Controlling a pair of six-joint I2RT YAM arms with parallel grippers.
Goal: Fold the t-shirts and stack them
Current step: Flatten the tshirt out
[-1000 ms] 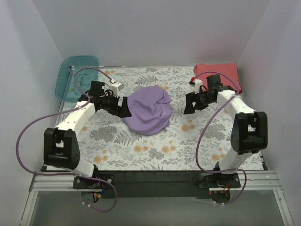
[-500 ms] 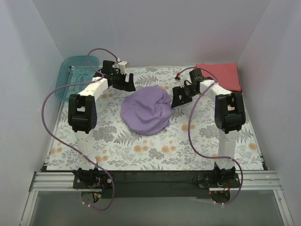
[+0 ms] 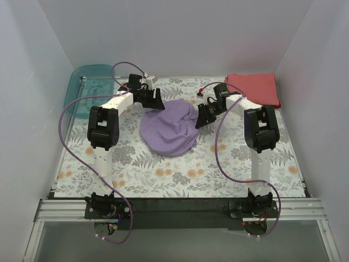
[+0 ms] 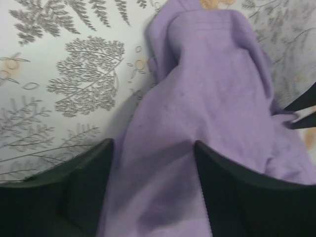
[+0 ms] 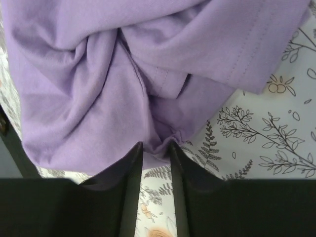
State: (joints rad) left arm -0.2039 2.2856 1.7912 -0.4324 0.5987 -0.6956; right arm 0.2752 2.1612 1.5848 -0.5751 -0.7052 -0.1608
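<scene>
1. Far left, back corner: teal translucent plastic bin [image 3: 90, 90], well apart from the work and not part of the task.
2. Left gripper [image 4: 152, 145]: jaws spread wide and straddling the back-left edge of the cloth, which runs between the fingers. Released, no pinch visible.
3. Centre of the floral-printed table cover [image 3: 163, 174]: lavender-purple short-sleeved cloth t-shirt [image 3: 170, 128], crumpled into a rounded heap and not yet spread or folded.
4. Handling judgement: light, limp and non-fragile. It will sag and drag rather than hold shape. Loose folds may slip from a shallow pinch. Best hold is on a stitched hem or sleeve edge, one per arm, so it can be pulled flat.
5. Right gripper [image 5: 155, 145]: at the heap's back-right edge, jaws drawn narrow with a pucker of cloth at the tips. Whether it truly clamps the fabric cannot be told.
6. Far right, back corner: coral-red cloth t-shirt [image 3: 253, 88], lying flat as a neat rectangle and apparently already folded. Judged to be the base for the stack.
</scene>
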